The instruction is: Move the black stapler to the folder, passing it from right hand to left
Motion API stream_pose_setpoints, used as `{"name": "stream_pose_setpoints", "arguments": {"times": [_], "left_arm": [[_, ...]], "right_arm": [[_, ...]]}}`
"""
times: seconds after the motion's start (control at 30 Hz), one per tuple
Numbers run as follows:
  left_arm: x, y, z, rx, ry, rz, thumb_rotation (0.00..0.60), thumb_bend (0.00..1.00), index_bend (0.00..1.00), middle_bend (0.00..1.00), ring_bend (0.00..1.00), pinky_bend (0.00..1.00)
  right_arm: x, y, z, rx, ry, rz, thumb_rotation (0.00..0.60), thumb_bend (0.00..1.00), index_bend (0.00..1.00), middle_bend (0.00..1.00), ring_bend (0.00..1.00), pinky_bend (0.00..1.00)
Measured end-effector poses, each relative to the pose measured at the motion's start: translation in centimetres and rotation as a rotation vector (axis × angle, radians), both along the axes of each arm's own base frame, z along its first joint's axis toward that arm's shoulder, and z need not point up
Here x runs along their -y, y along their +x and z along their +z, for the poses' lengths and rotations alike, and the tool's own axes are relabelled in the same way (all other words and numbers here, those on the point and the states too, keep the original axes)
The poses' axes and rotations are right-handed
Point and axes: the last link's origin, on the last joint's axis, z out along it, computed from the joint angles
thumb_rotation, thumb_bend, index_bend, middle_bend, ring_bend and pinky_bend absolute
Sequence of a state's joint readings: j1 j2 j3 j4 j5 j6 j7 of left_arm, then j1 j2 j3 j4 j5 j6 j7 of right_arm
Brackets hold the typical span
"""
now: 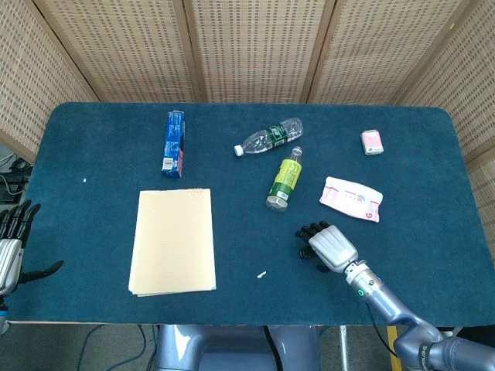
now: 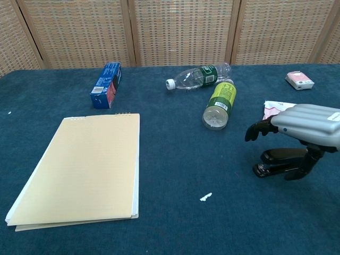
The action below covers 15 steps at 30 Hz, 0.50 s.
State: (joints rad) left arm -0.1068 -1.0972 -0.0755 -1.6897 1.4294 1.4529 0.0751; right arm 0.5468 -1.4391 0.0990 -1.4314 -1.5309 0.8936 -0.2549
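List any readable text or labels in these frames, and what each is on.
None can be read.
Blue box: print on its side, too blurred.
Clear bottle: green label, print too small.
Yellow-green bottle: label text blurred.
Wipes pack: pink markings, unreadable.
Small pink pack: no legible print.
Stapler, folder: no visible text.

The folder [image 1: 172,241] lies in the lower left part of the frame, on the table [image 1: 93,147]. Above it, a box [image 1: 175,143] lies. At the upper centre are two bottles [image 1: 268,137], one [image 1: 285,179] below the other. To the right is a packet of wipes [image 1: 352,198], and a small pack [image 1: 372,141] lies above it. The stapler [image 2: 279,161] lies under the right hand [image 1: 326,245], below the wipes.
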Motion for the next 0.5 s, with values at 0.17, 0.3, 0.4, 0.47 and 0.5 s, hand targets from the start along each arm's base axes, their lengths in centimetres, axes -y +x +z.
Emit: {"name": "stream_pose_setpoints", "arguments": {"times": [0.17, 0.3, 0.4, 0.47, 0.5], "left_arm": [[-0.2, -0.1, 0.0, 0.001, -0.004, 0.004, 0.600, 0.00, 0.00, 0.00, 0.00, 0.00], [-0.1, -0.1, 0.0, 0.004, -0.001, 0.004, 0.600, 0.00, 0.00, 0.00, 0.00, 0.00], [-0.1, 0.0, 0.0, 0.005, 0.000, 0.003, 0.600, 0.00, 0.00, 0.00, 0.00, 0.00], [-0.1, 0.0, 0.0, 0.005, -0.002, 0.002, 0.600, 0.00, 0.00, 0.00, 0.00, 0.00], [-0.1, 0.0, 0.0, 0.004, -0.003, 0.001, 0.600, 0.00, 0.00, 0.00, 0.00, 0.00]], "right_arm": [[0.5, -0.7, -0.4, -0.029, -0.002, -0.022, 0.600, 0.34, 0.32, 0.40, 0.35, 0.38], [0.8, -1.8, -0.5, -0.069, -0.011, -0.027, 0.600, 0.36, 0.35, 0.42, 0.37, 0.38], [0.8, -2.2, -0.5, -0.070, -0.008, -0.036, 0.600, 0.38, 0.38, 0.44, 0.39, 0.39], [0.8, -2.5, -0.5, -0.069, -0.005, -0.042, 0.600, 0.41, 0.39, 0.46, 0.42, 0.40], [0.8, -2.7, -0.4, -0.071, -0.003, -0.044, 0.600, 0.43, 0.40, 0.48, 0.44, 0.40]]}}
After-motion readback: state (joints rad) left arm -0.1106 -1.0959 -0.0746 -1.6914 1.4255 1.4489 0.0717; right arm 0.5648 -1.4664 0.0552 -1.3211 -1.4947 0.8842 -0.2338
